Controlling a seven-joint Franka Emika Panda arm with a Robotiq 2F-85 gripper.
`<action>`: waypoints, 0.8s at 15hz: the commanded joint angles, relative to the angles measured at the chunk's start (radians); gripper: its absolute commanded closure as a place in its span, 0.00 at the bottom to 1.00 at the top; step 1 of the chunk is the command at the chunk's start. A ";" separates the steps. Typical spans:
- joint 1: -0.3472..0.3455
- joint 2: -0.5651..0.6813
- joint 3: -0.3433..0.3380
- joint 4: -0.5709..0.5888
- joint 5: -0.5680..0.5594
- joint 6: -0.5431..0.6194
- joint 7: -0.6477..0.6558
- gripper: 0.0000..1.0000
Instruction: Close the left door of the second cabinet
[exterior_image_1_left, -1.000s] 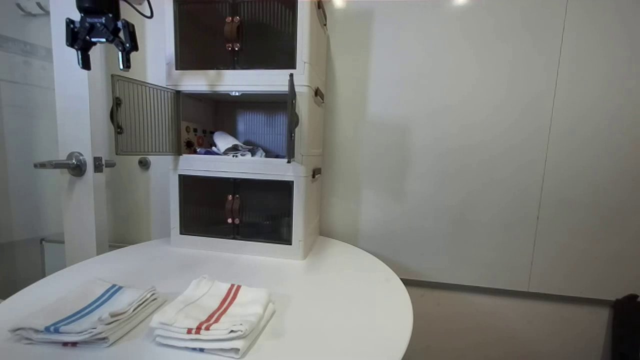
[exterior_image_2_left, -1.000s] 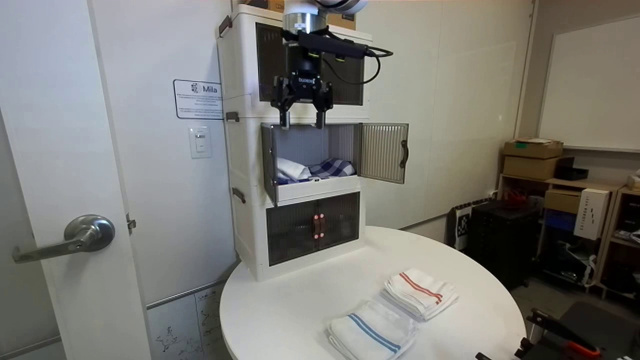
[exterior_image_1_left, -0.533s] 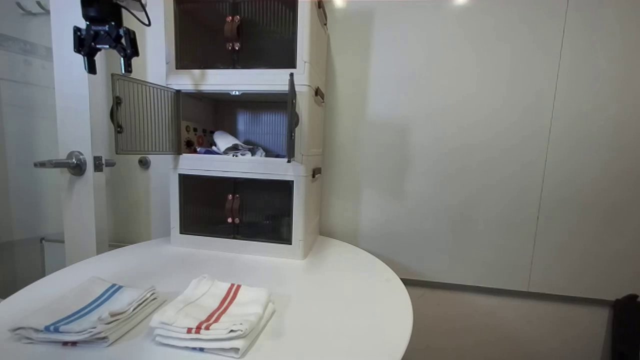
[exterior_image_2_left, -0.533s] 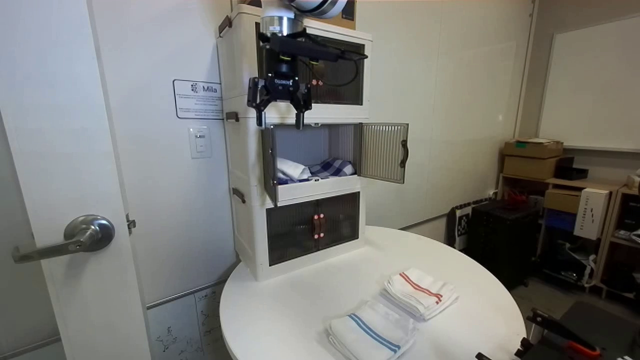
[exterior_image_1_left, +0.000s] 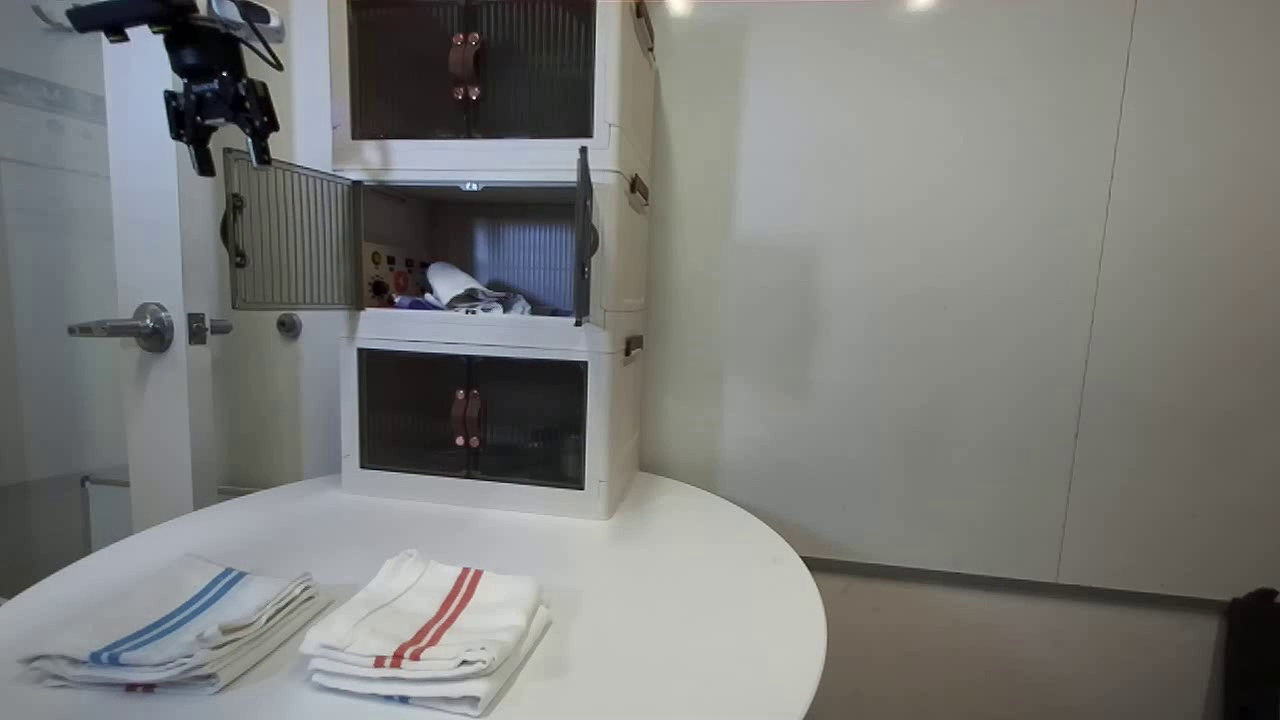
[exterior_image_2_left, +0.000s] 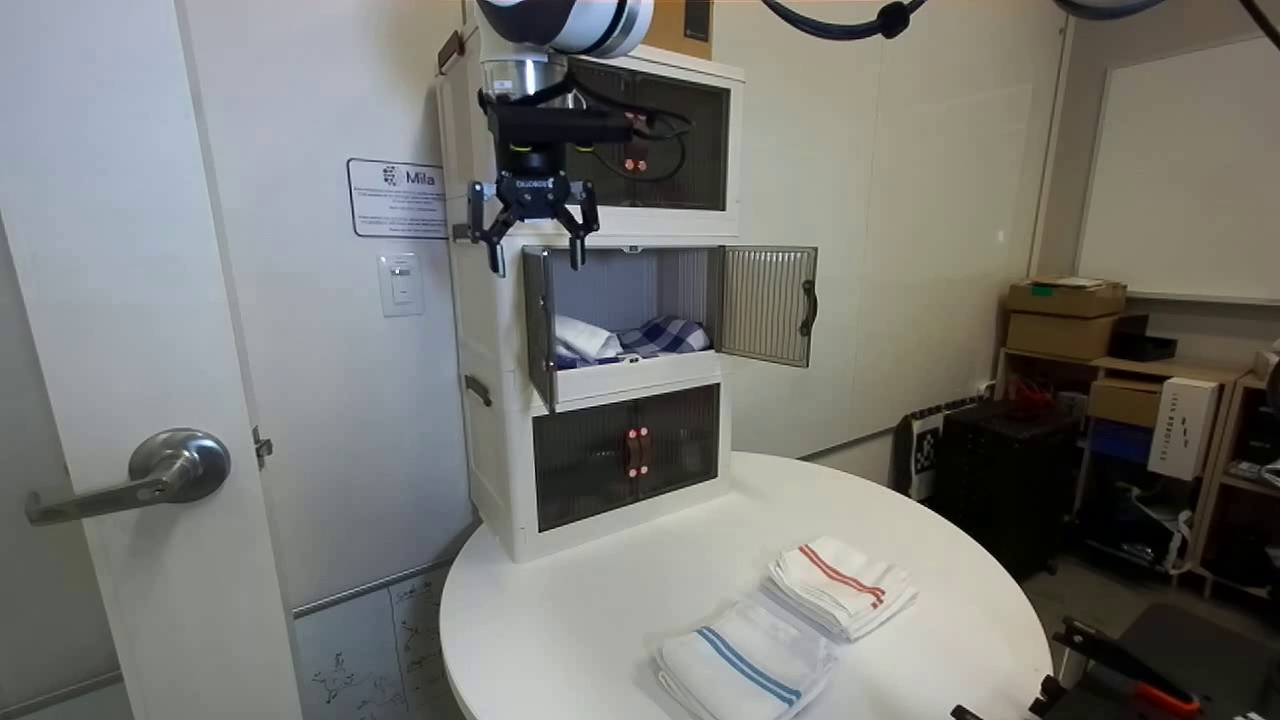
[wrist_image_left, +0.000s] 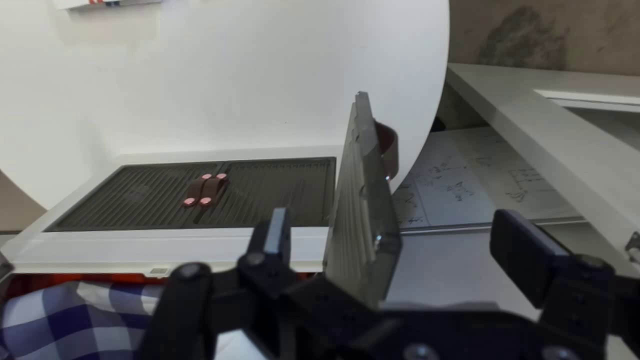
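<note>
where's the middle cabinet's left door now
In both exterior views the left door stands open at the left of the middle cabinet; the wrist view shows it between the fingers of the gripper.

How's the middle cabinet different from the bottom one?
The middle cabinet has its left door and right door open; the bottom cabinet is shut. Checked cloth shows inside the middle cabinet; the bottom cabinet's insides are too dark to make out. Both are white-framed boxes.

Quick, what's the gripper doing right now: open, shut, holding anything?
Gripper: open, holding nothing; the left door is not in its grasp.
</note>
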 joint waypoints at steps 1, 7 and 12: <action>0.037 0.039 -0.060 0.081 -0.094 -0.046 0.094 0.00; 0.030 0.035 -0.108 0.101 -0.197 -0.114 0.171 0.00; 0.030 0.030 -0.150 0.090 -0.281 -0.117 0.243 0.00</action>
